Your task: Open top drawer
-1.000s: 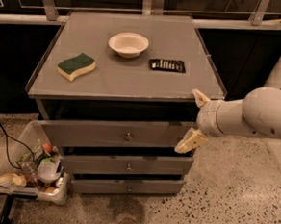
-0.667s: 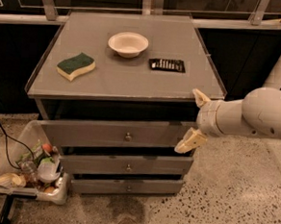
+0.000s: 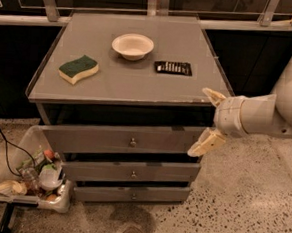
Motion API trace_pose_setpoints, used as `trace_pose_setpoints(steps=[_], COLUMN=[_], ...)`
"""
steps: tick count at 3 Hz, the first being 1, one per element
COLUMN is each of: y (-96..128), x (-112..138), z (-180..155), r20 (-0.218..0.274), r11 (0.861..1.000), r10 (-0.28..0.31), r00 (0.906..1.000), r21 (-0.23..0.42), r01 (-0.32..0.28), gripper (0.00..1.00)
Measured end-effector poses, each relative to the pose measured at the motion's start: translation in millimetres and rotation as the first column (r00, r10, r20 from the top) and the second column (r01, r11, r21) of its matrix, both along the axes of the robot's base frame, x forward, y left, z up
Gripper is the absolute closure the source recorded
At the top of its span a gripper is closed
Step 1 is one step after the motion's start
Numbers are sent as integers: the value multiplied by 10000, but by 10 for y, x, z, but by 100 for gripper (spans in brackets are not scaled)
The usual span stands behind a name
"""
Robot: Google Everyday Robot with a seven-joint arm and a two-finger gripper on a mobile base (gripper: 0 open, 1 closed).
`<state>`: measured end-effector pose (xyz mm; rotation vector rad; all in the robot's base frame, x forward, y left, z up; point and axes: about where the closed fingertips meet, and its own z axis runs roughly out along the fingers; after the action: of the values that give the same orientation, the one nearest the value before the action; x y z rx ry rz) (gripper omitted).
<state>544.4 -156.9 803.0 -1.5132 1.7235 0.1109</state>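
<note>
The top drawer (image 3: 119, 140) is the tallest grey front of the cabinet, with a small round metal knob (image 3: 132, 143) at its centre. It stands pulled out a little from the cabinet body. My gripper (image 3: 206, 120) hangs at the drawer's right end, near the cabinet's front right corner. It is open, one cream finger (image 3: 213, 96) up by the tabletop edge and the other (image 3: 206, 143) down by the drawer front's right end. It holds nothing.
On the grey tabletop (image 3: 128, 82) lie a green-and-yellow sponge (image 3: 78, 68), a white bowl (image 3: 133, 46) and a black packet (image 3: 173, 68). Two slimmer drawers (image 3: 132, 173) sit below. A clear bin of clutter (image 3: 34, 178) and a black cable stand on the floor at left.
</note>
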Motion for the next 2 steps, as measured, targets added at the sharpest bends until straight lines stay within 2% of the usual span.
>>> trace_pose_setpoints(steps=[2], y=[35], x=[-80], z=[8], r20=[-241], r11=[9993], r10=[310], r00=[9992], r21=[237], r01=[-304], gripper=[0])
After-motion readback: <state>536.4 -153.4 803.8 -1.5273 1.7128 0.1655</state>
